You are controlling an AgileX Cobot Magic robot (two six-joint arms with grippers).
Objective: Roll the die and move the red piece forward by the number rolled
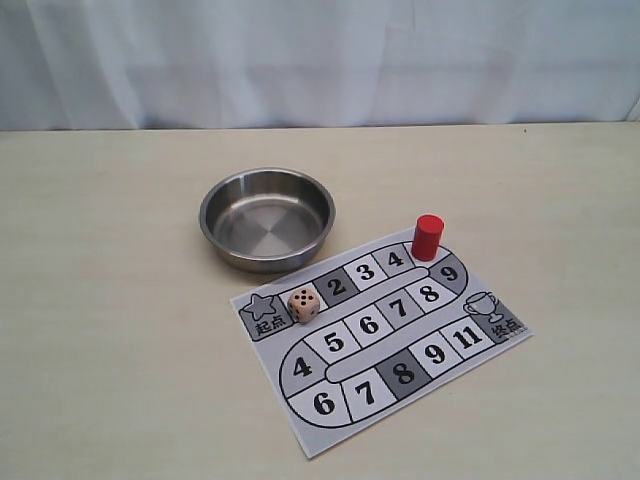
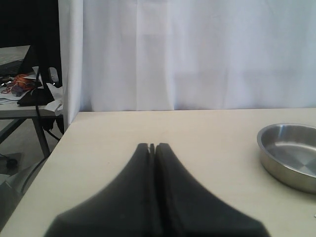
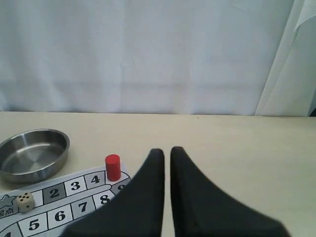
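Note:
The die (image 1: 304, 304) is a pale wooden cube with black pips, resting on the board's first square beside the star; the right wrist view shows the die (image 3: 24, 201) too. On the corner square past the 4 stands the red piece (image 1: 427, 237), upright, and this red piece (image 3: 113, 167) lies well away from my right gripper's tips. Neither gripper appears in the exterior view. My left gripper (image 2: 152, 146) is shut and empty above bare table. My right gripper (image 3: 167, 150) shows only a thin slit between its fingers and holds nothing.
The printed number board (image 1: 368, 366) lies flat, slanted on the table. Behind it sits an empty steel bowl (image 1: 267, 218), which the left wrist view (image 2: 291, 155) and the right wrist view (image 3: 32, 154) also catch. A white curtain backs the table.

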